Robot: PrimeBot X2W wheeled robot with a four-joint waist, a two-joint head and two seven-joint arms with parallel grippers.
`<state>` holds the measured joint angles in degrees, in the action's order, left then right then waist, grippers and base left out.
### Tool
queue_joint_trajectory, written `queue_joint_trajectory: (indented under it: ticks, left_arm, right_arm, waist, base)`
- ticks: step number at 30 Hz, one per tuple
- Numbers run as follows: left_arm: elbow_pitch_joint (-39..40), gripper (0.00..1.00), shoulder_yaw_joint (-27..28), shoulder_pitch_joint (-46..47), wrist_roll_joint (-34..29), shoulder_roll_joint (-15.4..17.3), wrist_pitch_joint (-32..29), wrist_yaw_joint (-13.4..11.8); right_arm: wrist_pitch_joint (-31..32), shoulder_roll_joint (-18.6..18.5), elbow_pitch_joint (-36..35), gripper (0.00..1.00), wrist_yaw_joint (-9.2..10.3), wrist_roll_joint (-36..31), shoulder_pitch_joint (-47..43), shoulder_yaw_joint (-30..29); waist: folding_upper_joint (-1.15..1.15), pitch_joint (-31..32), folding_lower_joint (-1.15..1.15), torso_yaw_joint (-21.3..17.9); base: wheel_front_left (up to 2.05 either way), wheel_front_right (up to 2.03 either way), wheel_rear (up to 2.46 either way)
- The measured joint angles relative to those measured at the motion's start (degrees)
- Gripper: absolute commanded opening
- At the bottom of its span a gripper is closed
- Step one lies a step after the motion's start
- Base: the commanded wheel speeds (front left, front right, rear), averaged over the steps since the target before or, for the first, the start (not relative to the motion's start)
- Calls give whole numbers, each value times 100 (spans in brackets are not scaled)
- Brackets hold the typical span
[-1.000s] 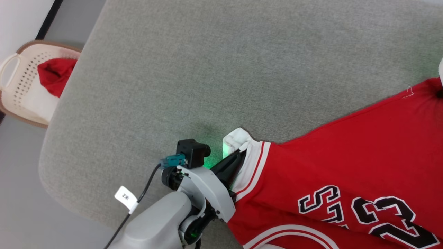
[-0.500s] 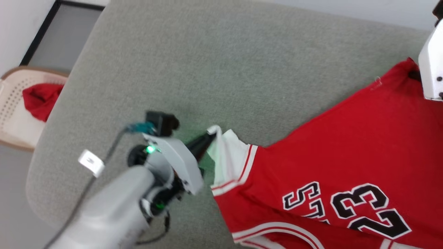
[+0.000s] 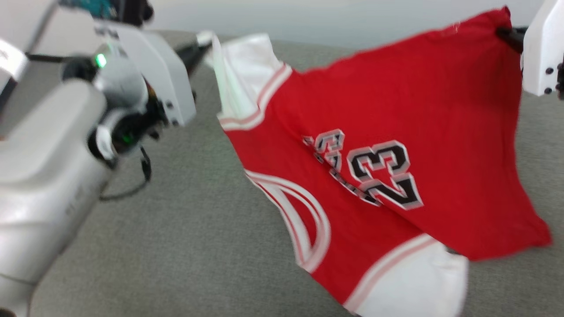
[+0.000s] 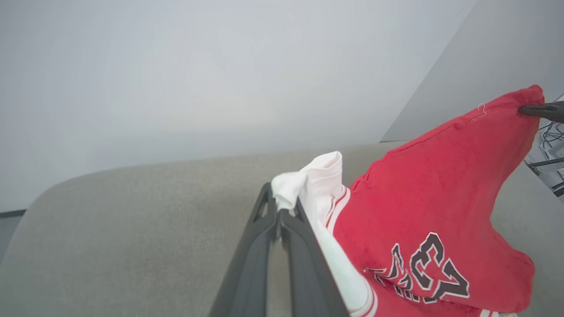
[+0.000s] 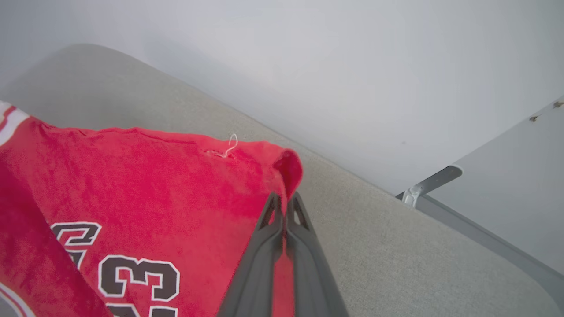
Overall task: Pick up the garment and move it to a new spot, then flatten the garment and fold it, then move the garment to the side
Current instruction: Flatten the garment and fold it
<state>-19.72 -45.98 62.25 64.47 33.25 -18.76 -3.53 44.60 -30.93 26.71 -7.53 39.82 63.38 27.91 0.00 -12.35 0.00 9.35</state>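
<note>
The garment, a red jersey with white sleeves and a black "23", hangs stretched in the air over the grey padded surface. My left gripper is shut on the tip of one white sleeve at the upper left; the left wrist view shows that sleeve bunched between the left gripper fingertips. My right gripper is shut on a red hem corner at the upper right, and the right wrist view shows the cloth folded over the right gripper fingertips. The other white sleeve droops lowest.
A pale wall stands behind the grey surface's far edge. Cables show beyond the surface at the right of the left wrist view. A grey metal rail with a bracket runs past the surface's edge in the right wrist view.
Both grippers have risen, lifting the garment off the surface so it hangs between them. The head camera has tilted up, and the basket at the left has left its view.
</note>
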Motion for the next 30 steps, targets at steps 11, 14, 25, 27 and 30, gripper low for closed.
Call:
queue_joint_trajectory:
  ticks: [11,14,25,27,30]
  left_arm:
    - [-942,0,122,1616,-420,-131,-137,126]
    - [-1281,0,177,1959,-505,-233,-52,153]
    - [-2236,0,358,2911,-592,-498,267,310]
    - [-2405,0,425,3093,-589,-546,323,328]
    - [-2661,0,490,3376,-590,-613,409,354]
  right_arm:
    - [-1112,115,-32,0,0,-213,373,40]
    - [-1393,177,44,0,1,-282,503,-24]
    - [-2169,430,346,0,0,-423,962,-345]
    - [-2343,490,433,0,0,-472,1073,-439]
    - [-2546,600,571,0,0,-558,1257,-541]
  waist:
    - [0,255,0,-515]
    - [0,310,0,-626]
    - [0,243,0,-824]
    - [0,173,0,-836]
    - [0,44,0,-857]
  base:
    - [0,0,0]
    - [0,0,0]
    - [0,0,0]
    - [0,0,0]
    - [0,0,0]
